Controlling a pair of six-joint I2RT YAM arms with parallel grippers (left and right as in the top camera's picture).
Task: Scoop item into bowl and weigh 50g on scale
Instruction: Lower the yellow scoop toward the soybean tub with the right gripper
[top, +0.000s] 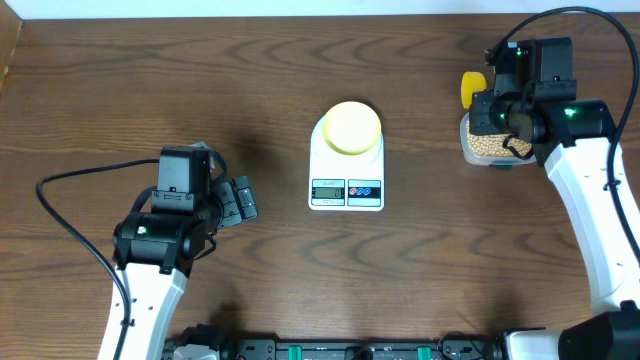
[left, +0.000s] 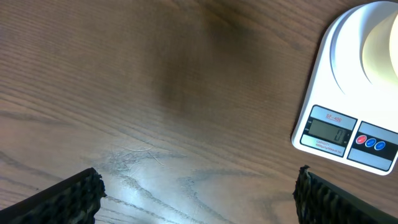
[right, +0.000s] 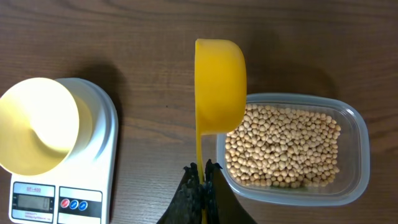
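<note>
Centrally on the brown wooden desk (top: 150, 80) sat the white scale (top: 346, 193), its display and its red and blue buttons on the edge nearest the arms' bases. The pale yellow bowl (top: 352, 127) stood on the scale's platform. In the left wrist view the display showed a zero. Off to the right, well apart from the scale, a clear plastic tub (right: 357, 155) held the tan beans (right: 283, 146) in a thick layer that covered its floor. Only bare desk lay between the tub and the scale.

The right arm reached up from the near right corner toward the tub. The right pincer (right: 201, 180) was clamped shut on the thin handle of a bright yellow scoop (right: 219, 87). The scoop was turned on its side, the mouth of its cup facing the scale. It hung at the tub's left rim and overlapped that rim in the right wrist view. Whether it touched the beans or carried any could not be told.

The left arm sat to the left of the scale, well apart from it, with its wrist pointed toward the scale. The left pincer (left: 198, 183) stood wide open and empty over bare wood.
</note>
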